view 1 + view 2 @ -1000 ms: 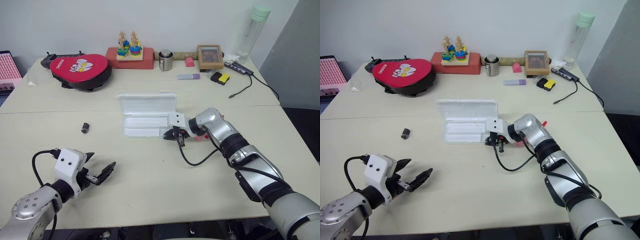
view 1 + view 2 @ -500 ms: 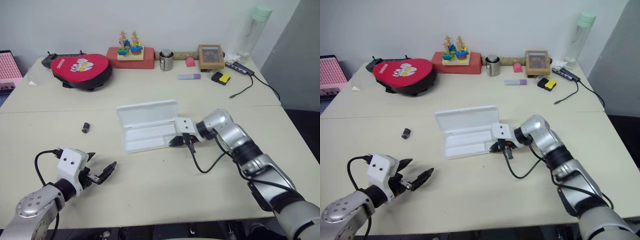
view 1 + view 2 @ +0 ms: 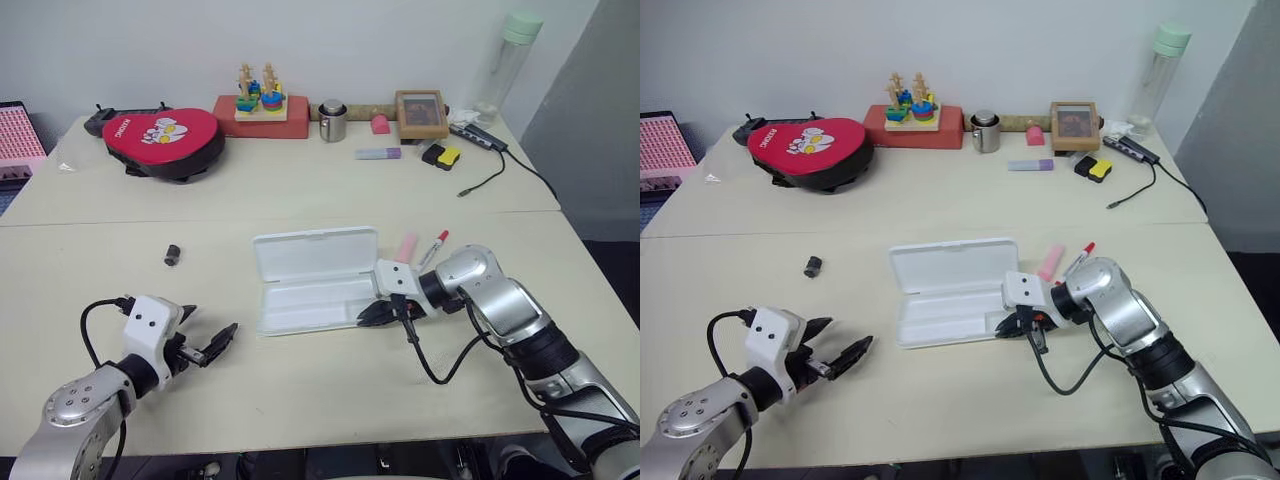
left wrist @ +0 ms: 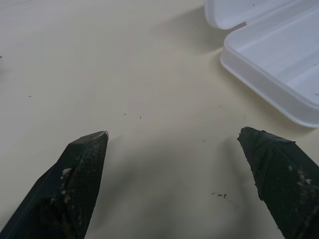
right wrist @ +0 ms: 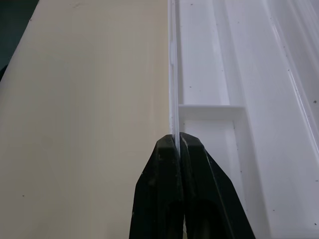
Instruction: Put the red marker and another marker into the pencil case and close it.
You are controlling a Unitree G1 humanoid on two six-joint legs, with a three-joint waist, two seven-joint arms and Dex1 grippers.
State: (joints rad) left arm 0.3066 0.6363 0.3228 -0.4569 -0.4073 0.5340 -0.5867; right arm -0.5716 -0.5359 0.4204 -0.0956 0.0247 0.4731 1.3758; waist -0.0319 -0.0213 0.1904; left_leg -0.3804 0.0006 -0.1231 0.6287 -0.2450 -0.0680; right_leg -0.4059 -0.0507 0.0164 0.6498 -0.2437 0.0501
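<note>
The right gripper [image 3: 372, 314] sits at centre right of the left eye view, its two black fingers [image 5: 169, 199] pressed together and pinching the thin front wall of the pencil case [image 3: 310, 280]. In the right wrist view the white wall edge runs straight up from between the closed tips, with the divided inner tray to one side and bare table [image 3: 300, 400] to the other.

The pencil case lies open at frame centre, lid raised toward the upper edge, tray empty.

The left gripper [image 3: 212, 345] is at lower left of the frame, just above the table, jaws spread wide and holding nothing. The left wrist view shows a corner of the case well ahead of its fingertips [image 4: 82, 164].

The red marker [image 3: 432, 249] and the pink marker [image 3: 405, 248] lie side by side on the table just right of the case lid, above the right gripper. Both are outside the case.
</note>
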